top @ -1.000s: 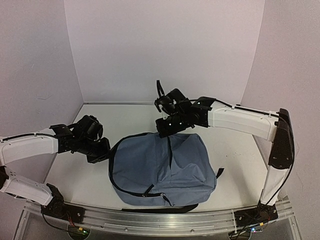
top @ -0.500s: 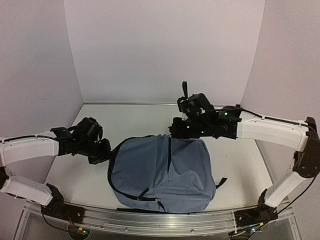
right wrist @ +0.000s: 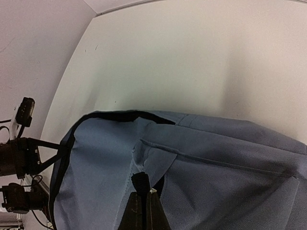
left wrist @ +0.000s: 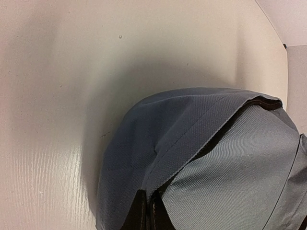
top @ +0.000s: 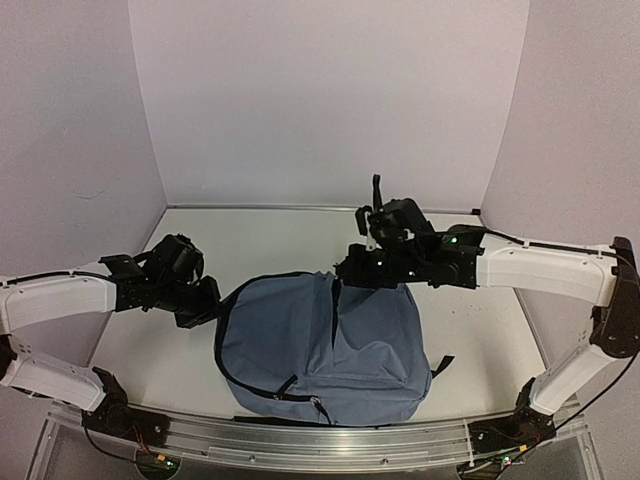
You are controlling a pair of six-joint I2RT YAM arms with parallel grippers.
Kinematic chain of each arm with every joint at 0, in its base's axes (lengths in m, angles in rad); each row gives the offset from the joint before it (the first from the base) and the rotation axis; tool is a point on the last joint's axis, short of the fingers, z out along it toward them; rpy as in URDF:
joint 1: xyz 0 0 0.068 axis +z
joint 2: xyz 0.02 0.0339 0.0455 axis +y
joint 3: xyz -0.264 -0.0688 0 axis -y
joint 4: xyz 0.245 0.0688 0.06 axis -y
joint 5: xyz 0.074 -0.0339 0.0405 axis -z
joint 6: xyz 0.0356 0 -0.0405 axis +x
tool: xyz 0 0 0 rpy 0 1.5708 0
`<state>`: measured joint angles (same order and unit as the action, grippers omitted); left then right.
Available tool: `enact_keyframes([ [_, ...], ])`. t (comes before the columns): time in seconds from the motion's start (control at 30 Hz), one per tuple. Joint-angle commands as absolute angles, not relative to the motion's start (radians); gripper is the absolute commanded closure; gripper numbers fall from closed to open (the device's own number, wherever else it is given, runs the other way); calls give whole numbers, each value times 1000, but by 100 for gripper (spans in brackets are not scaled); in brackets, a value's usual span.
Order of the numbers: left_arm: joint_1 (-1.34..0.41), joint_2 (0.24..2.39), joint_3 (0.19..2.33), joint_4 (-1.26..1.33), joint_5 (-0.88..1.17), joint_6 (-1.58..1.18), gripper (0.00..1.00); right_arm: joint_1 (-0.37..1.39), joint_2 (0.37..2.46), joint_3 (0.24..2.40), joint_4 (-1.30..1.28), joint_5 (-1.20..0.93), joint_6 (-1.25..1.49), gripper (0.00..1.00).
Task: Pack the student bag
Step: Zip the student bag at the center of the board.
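**Bag pinched on two sides, packing barely under way**

Starting wide: the pale desk [top: 250,240] fills the middle of the top view, and as far as these views reach it carries only one thing. That is the student bag [top: 330,345], a big slate-blue lump lying flat in the lower centre of the frame, just ahead of the arm bases.

Now the arms. The left claw [top: 207,305] comes in from the left of the frame and is clamped on the bag's left rim. Its wrist view shows both fingers pressed together on a fold of blue fabric at the bottom edge. The right claw [top: 347,270] reaches in from the right and is clenched on the bag's far edge, with a black zipper pull between its fingers in its own wrist view. Both are grasping the bag and neither is carrying anything else.

Smaller details: a dark slit [right wrist: 125,116] shows along the rim in the upper left of the bag, so the mouth looks partly open. A black strap [top: 441,363] pokes out at the bag's lower right.

My read on progress is that this is the opening stage, with the bag being held or spread. No books or supplies are visible anywhere, and what is inside the bag is hidden. Loading and zipping appear to lie ahead.
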<state>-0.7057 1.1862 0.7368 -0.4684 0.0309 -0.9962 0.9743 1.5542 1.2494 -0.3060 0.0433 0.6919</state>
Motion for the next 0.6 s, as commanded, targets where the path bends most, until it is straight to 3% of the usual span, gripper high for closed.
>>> enact_keyframes([
  [0.0, -689, 1172, 729, -520, -29, -1007, 100, 997, 1468, 1197, -251, -55, 733, 100],
  [0.3, -689, 1204, 747, -510, -7, -981, 99, 1065, 1436, 1172, -252, -98, 747, 100],
  [0.37, -689, 1210, 791, -524, -12, -912, 88, 1065, 1425, 1162, -253, -58, 754, 100],
  [0.47, -690, 1205, 890, -554, -40, -737, 46, 1065, 1407, 1147, -253, -3, 773, 100],
  [0.5, -690, 1205, 932, -558, -51, -687, 38, 1065, 1402, 1142, -252, 15, 778, 100],
  [0.57, -690, 1209, 997, -525, -38, -574, 28, 1065, 1394, 1136, -251, 44, 783, 100],
])
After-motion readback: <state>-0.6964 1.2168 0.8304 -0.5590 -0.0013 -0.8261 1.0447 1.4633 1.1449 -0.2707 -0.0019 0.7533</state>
